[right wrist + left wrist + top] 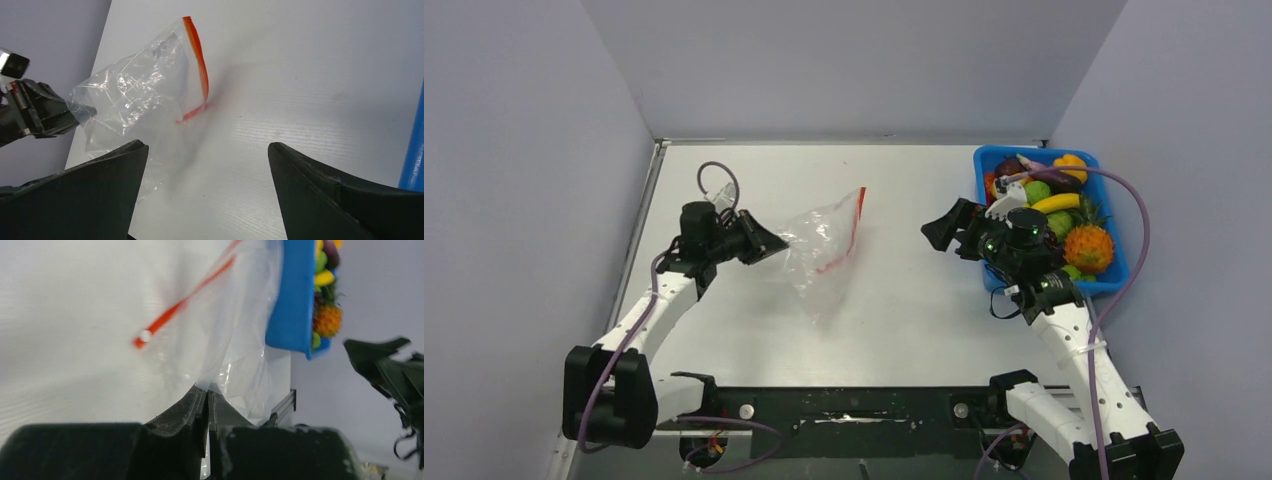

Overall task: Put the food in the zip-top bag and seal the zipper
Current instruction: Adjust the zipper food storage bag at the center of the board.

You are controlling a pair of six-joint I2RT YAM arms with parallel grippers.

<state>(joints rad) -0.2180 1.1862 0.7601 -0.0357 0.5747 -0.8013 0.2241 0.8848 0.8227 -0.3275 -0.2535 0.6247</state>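
While the left hand (207, 392) is clamped on the closed end of the zip-top bag (824, 240), left of the blue bin (984, 160) w/ zipper (852, 225) facing it, hold the mouth steady so the right hand (207, 145), spread apart & empty beside the bin, can fetch food (1074, 225) from inside it.

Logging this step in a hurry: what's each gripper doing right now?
Left gripper: closed on an edge of the clear crinkly plastic zip-top bag.
Right gripper: open, holding nothing.
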